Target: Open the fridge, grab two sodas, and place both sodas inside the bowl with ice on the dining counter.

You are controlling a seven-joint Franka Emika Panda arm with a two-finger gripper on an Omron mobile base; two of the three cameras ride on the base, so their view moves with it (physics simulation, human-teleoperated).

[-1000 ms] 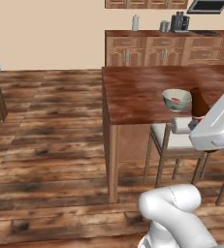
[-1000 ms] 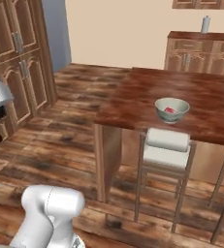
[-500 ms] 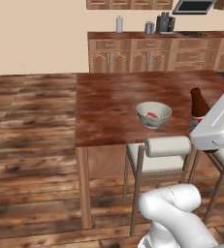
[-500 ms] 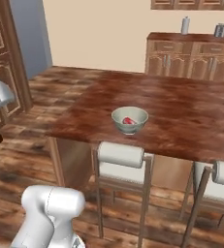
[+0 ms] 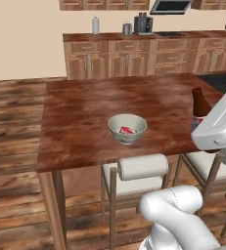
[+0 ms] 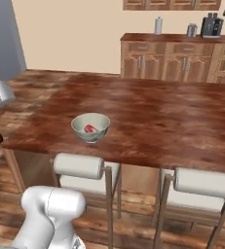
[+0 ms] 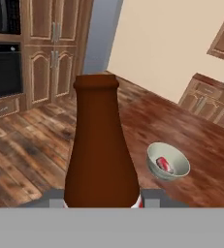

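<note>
My gripper (image 7: 102,197) is shut on the dark-brown soda bottle (image 7: 102,150), which stands upright in it. The same bottle (image 5: 199,101) pokes up behind my white hand at the right of the left base view, level with the dining counter's (image 5: 85,112) near edge. The pale bowl (image 5: 127,128) sits near that front edge with the red soda can (image 5: 128,130) lying inside. From the right base view the bowl (image 6: 90,127) and can (image 6: 90,129) are left of centre on the counter (image 6: 158,116). In the hand view the bowl (image 7: 168,161) lies right of the bottle. The fridge's grey side (image 6: 4,39) stands far left.
Two padded stools (image 6: 82,166) (image 6: 201,182) are tucked under the counter's near edge; one stool (image 5: 136,168) is right under the bowl. The wall counter over wooden cabinets (image 5: 134,53) runs along the back. A built-in oven (image 7: 4,63) and tall cabinets stand behind.
The base has driven, so the whole scene shifted: the dining counter and bowl now sit nearer and more central. The bottle stays in my grip.
</note>
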